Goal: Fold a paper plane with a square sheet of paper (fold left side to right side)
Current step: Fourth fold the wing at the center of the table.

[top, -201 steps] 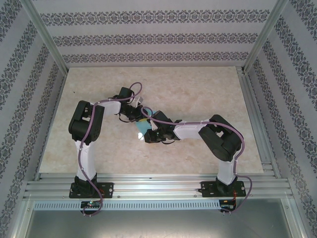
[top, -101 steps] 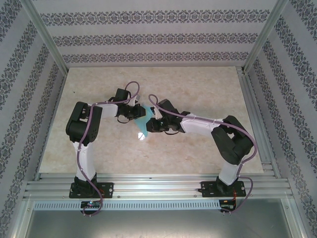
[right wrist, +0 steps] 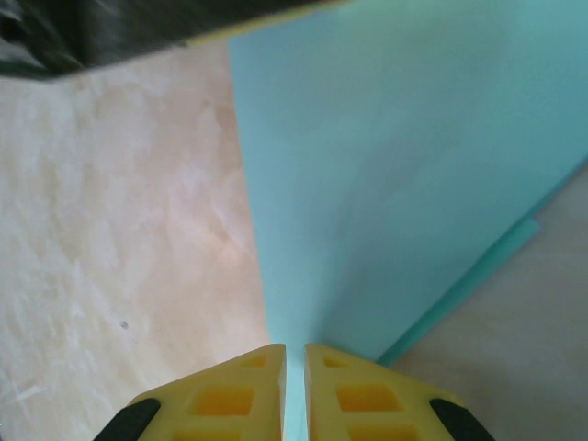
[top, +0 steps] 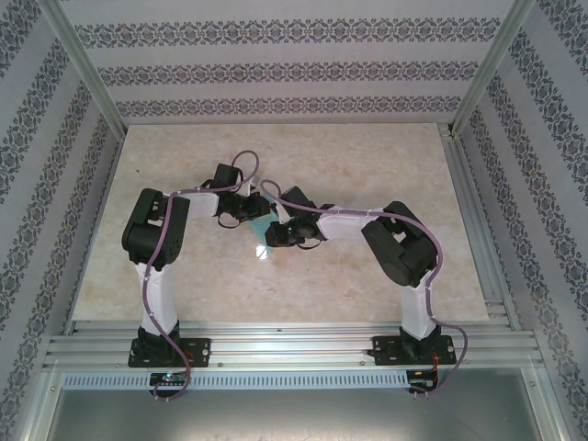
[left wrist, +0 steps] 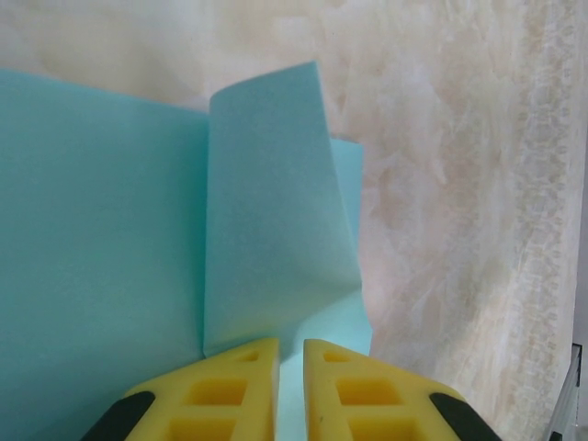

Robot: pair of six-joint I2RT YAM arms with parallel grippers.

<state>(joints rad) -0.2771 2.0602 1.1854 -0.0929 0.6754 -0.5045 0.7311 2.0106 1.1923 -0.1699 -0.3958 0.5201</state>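
Left wrist | left gripper [left wrist: 291,347] nearly closed, over sheet [left wrist: 92,230] at 6 o'clock | right gripper [right wrist: 294,351] likewise over sheet, probably steadying the crease

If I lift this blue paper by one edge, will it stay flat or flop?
Probably floppy: the paper has a flap curling up beside the left pincer. It is likely very light and easily shifted, being a thin sheet. It may tear or crumple if the right pincer pinches a narrow tip.
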